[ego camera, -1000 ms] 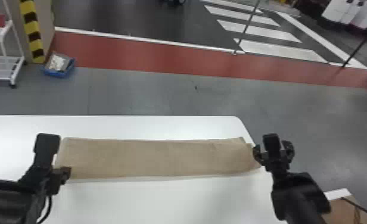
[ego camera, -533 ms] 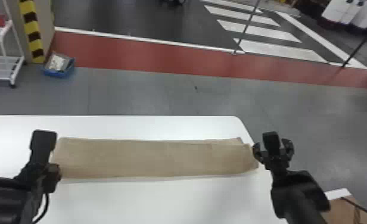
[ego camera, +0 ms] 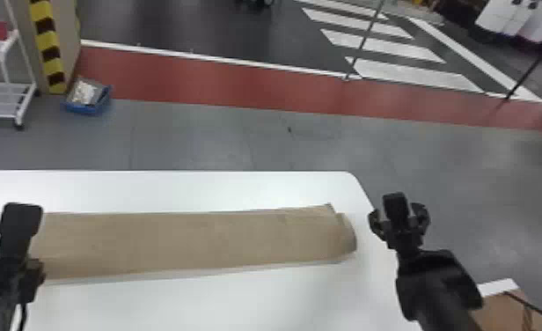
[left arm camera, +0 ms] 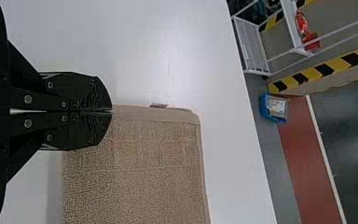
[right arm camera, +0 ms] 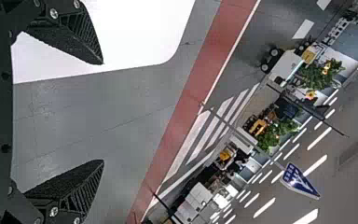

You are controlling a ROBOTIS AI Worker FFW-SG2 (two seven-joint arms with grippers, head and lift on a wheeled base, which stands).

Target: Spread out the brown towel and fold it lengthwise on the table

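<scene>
The brown towel (ego camera: pixel 195 242) lies as a long, narrow folded strip across the white table, its right end slightly curled. At its left end is my left gripper (ego camera: pixel 36 269). In the left wrist view the left gripper (left arm camera: pixel 111 111) is shut on the towel's edge, close to a corner of the towel (left arm camera: pixel 140 172); its fingertips hide the pinched bit. My right gripper (ego camera: pixel 398 216) is apart from the towel, off its right end by the table's right edge. In the right wrist view the right gripper (right arm camera: pixel 103 112) stands open with nothing between its fingers.
The white table (ego camera: pixel 221 299) has its rounded far right corner beyond the towel. A cardboard box (ego camera: pixel 503 310) sits at the lower right, past the table. On the floor behind are a blue bin (ego camera: pixel 87 103) and a white rack (ego camera: pixel 6 99).
The towel has slid left together with my left gripper, so its right end now lies farther from my right gripper. My right gripper has shifted only slightly.
</scene>
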